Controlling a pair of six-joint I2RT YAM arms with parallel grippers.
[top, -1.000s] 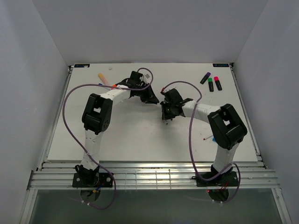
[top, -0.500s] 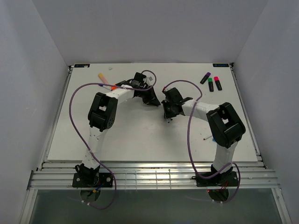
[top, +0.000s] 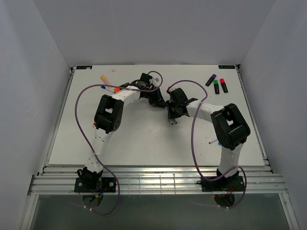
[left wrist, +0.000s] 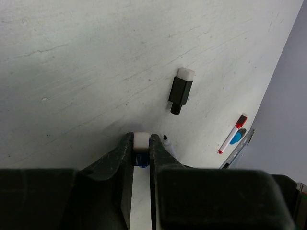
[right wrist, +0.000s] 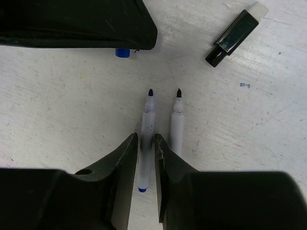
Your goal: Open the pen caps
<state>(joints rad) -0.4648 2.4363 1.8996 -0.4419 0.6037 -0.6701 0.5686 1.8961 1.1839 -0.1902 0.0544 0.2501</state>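
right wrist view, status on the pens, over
Left gripper shut on white-and-blue cap. Right gripper straddles uncapped thin pen, grip unclear. Second uncapped pen alongside, stubby black piece off to the side, nothing in the way.

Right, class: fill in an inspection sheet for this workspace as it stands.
Surface: white table, scuffed.
Job's things: three capped highlighters far right; two uncapped thin pens centre; short black piece, white end; red-capped pen; more pens far left.
Clutter: nothing seen.
Grippers: left gripper shut on white-and-blue piece; right gripper astride one thin pen, grip unclear.
Cables: purple cables loop from both arms.
Surroundings: white walls; metal rails at near edge.
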